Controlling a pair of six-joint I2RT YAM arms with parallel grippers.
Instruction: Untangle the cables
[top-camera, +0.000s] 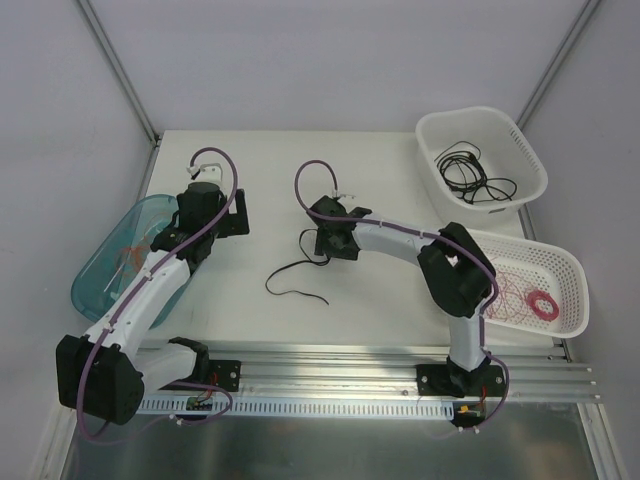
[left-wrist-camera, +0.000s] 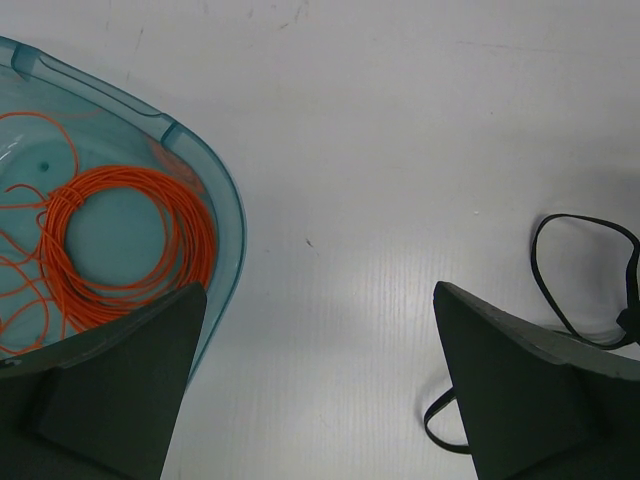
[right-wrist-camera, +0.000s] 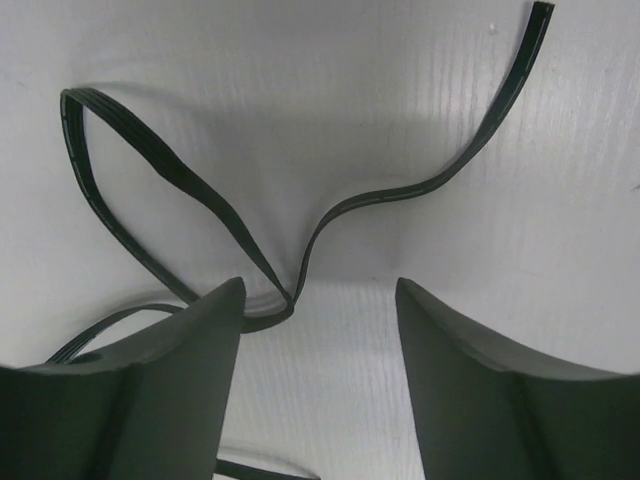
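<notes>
Looking top-down: table (top-camera: 380, 180) with both arms reaching away from the near edge, left arm (top-camera: 150, 290) toward the left side, right arm (top-camera: 400, 240) bent in to the middle. Teal tub (top-camera: 90, 270) sits at the left edge. Two white baskets on the right: far basket (top-camera: 535, 160) holds loose black wires (top-camera: 470, 175), near basket (top-camera: 560, 265) holds red wires (top-camera: 510, 295) and a pink spool (top-camera: 543, 303). Orange coil (left-wrist-camera: 125, 180) lies in the tub with a few stray orange strands beside it. Black cable (right-wrist-camera: 195, 190) lies flat on the table mid-board, a single flat ribbon-like run, well apart from tub and baskets. Right gripper (right-wrist-camera: 320, 295) hangs right over it, jaws apart, nothing clamped. In the right wrist view the cable loops out ahead of the fingers, comes back to a tight bend just beside the inner edge of the view-left finger, then runs off to the upper right with its free end on bare table. Another stretch passes under that same finger. The gap between the jaws is mostly bare table. Left gripper (left-wrist-camera: 320, 300) is wide open and holding nothing, with one finger over the tub rim and the other over the table near a loop of the cable.
</notes>
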